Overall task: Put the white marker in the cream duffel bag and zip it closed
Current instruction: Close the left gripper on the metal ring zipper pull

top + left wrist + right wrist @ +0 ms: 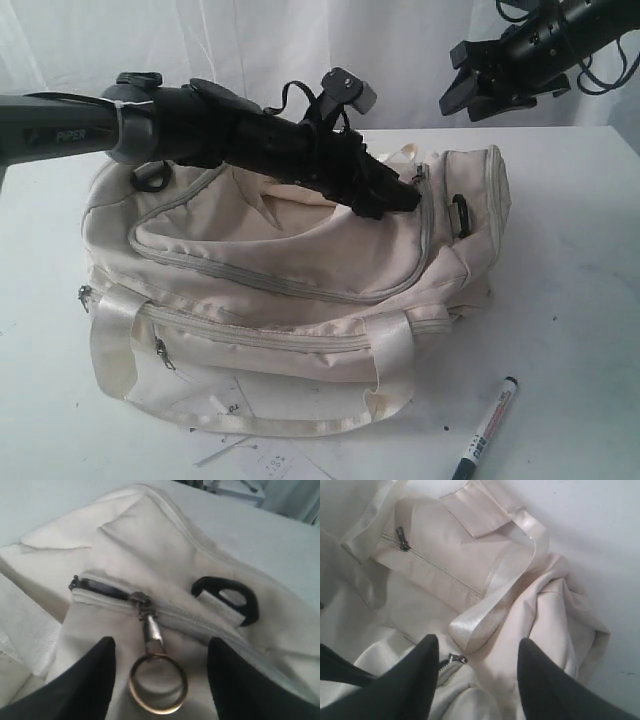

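Note:
The cream duffel bag (290, 290) lies on the white table. The white marker (487, 427) with its black cap lies on the table at the front right, outside the bag. My left gripper (405, 197) reaches over the bag's top to its right end and is open. In the left wrist view the zipper's metal ring pull (159, 682) lies loose on the fabric between the spread fingers (90, 680); a short dark gap (97, 586) shows beyond the slider (141, 601). My right gripper (456, 78) hangs open in the air at the back right, holding nothing.
A black strap ring (460, 215) sits on the bag's right end. A satin handle (495, 605) and a pocket zipper (401, 538) show under the right gripper (479, 640). Paper tags (265, 462) lie at the front edge.

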